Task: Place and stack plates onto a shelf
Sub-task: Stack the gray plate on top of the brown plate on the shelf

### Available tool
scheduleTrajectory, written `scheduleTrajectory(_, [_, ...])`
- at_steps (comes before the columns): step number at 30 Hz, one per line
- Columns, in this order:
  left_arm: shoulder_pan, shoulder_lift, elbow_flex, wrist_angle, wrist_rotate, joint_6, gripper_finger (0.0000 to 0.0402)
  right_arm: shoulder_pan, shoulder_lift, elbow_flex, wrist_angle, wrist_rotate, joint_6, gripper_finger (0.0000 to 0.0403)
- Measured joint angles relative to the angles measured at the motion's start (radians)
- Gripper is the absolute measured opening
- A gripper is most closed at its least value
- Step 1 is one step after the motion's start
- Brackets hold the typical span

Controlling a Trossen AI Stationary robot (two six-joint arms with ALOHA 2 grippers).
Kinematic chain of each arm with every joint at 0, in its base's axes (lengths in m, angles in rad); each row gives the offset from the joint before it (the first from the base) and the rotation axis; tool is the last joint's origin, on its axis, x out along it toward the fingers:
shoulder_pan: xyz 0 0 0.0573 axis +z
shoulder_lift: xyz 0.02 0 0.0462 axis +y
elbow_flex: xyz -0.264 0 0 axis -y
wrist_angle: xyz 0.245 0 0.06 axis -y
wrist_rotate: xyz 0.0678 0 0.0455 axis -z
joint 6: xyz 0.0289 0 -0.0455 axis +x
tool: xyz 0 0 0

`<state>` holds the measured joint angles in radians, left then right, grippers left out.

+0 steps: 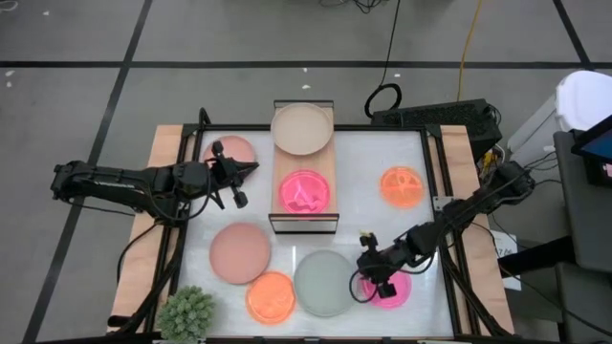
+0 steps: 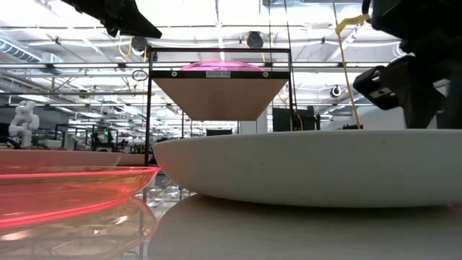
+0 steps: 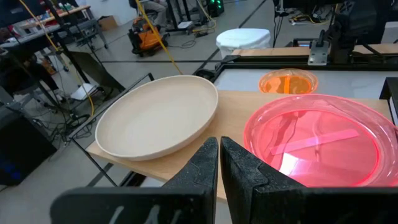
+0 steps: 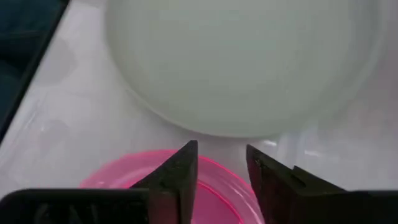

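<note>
The shelf (image 1: 304, 182) stands mid-table. On it rest a beige plate (image 1: 302, 128) at the far end and a hot pink plate (image 1: 305, 192) at the near end; both show in the left wrist view as well, beige plate (image 3: 158, 115), pink plate (image 3: 317, 140). My left gripper (image 1: 239, 182) (image 3: 219, 155) is shut and empty, hovering left of the shelf and pointing at it. My right gripper (image 1: 368, 277) (image 4: 222, 162) is open over the edge of a second hot pink plate (image 1: 392, 289) (image 4: 143, 171), which lies flat on the table beside the pale green plate (image 1: 325, 282) (image 4: 249, 62). My right gripper comes down from above at the hot pink plate's rim (image 4: 219, 167), on the side next to the pale green plate, one finger (image 4: 183, 171) on either side of it. Whether the fingers touch the plate cannot be told. The plate lies flat on the table.
Two dusty pink plates (image 1: 239, 253) (image 1: 229, 151) and two orange plates (image 1: 271, 296) (image 1: 402, 186) lie on the table. A spiky green plant ball (image 1: 187, 313) sits at the near left corner. Wooden side boards (image 1: 158, 162) flank the white top. Bare table shows right of the shelf (image 1: 382, 229).
</note>
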<state>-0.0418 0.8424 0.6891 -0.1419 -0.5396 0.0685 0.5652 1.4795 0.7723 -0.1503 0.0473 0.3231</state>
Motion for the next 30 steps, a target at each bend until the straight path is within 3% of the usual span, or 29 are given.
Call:
scheduleTrajectory(8, [0.0, 0.002, 0.0, -0.005, 0.0, -0.004, 0.0023, 0.023, -0.025, 0.005, 0.025, 0.004, -0.052, 0.0169])
scheduleTrajectory(14, [0.0, 0.002, 0.0, -0.005, 0.0, 0.0, 0.0023, 0.046, 0.026, 0.005, 0.142, -0.017, -0.131, 0.0166])
scheduleTrajectory(30, [0.0, 0.002, 0.0, -0.012, 0.0, -0.012, 0.0023, 0.042, 0.205, 0.074, 0.134, -0.127, -0.391, 0.0157])
